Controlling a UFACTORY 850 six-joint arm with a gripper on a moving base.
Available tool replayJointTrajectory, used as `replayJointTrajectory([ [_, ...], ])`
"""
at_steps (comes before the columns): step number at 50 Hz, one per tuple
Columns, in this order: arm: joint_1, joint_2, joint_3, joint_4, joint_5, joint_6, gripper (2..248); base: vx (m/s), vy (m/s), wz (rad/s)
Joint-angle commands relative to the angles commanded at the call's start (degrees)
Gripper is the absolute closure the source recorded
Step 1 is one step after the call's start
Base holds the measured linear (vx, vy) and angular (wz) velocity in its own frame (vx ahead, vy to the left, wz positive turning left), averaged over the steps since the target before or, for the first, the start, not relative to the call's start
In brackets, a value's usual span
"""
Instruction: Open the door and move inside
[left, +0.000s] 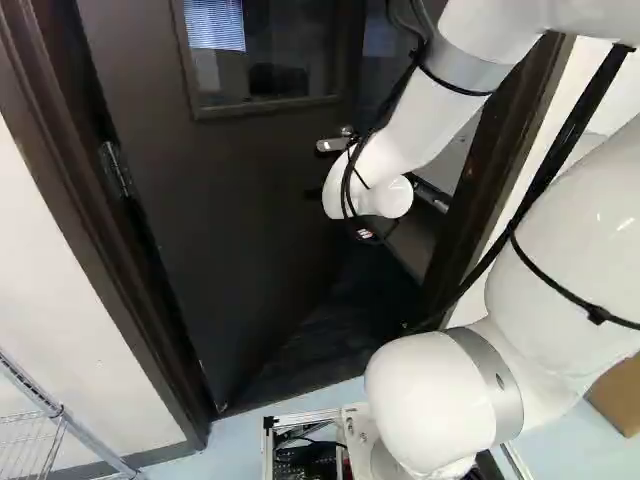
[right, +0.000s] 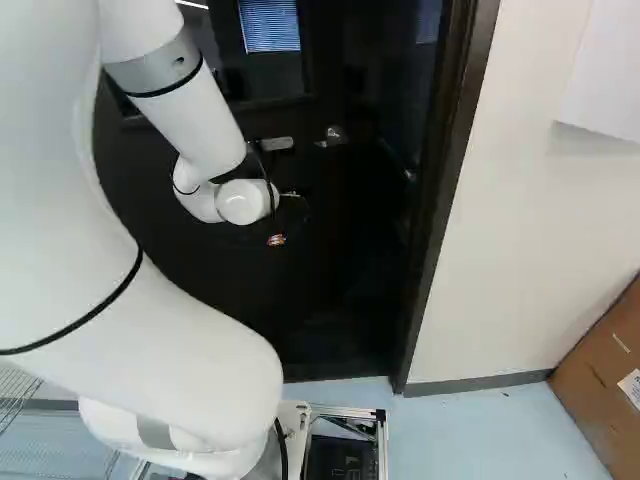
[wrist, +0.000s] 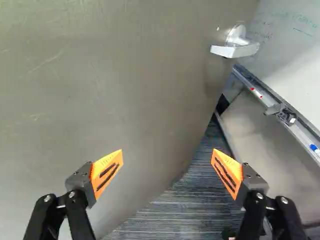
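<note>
One door (left: 235, 200) stands ajar ahead of the arm (left: 415, 120), swung away into the room beyond, with its hinge (left: 115, 170) at the left of the left base view. The claw (wrist: 167, 150) is spread wide with nothing between its orange pads (wrist: 107, 170). It faces the door low on the free-edge side, much nearer that edge than the hinge, and only this arm is there to do the work. One finger stands in front of the door's face, the other in front of the gap, where carpet (wrist: 170, 210) and a whiteboard (wrist: 295, 55) show past the edge.

The handle (wrist: 235, 49) lies ahead of the claw, higher than it and off toward the finger on the gap side, well apart from both fingertips. Its lever runs about level, roughly in line with the spread of the fingers, and its tip points back from the free edge toward the hinge. The door's own long axis is upright, and its face slants away into the room from hinge to free edge.

As the door is off its latch, I judge the handle needs no turning: the next move is likely a push on the face near the free edge, then driving in. Too far toward the gap, and the claw could slip past the edge or catch the frame (left: 500, 170)
</note>
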Motion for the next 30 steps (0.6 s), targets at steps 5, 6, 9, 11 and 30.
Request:
replayJointTrajectory([
  [5,0.0,0.0,0.0,0.0,0.0,0.0,3,0.098,0.058,-0.017],
  [6,0.0,0.0,0.0,0.0,0.0,0.0,3,0.108,0.059,-0.014],
  [9,0.0,0.0,0.0,0.0,0.0,0.0,3,0.095,0.049,-0.023],
  [11,0.0,0.0,0.0,0.0,0.0,0.0,3,0.096,0.05,-0.035],
  [30,0.0,0.0,0.0,0.0,0.0,0.0,3,0.064,0.047,-0.014],
])
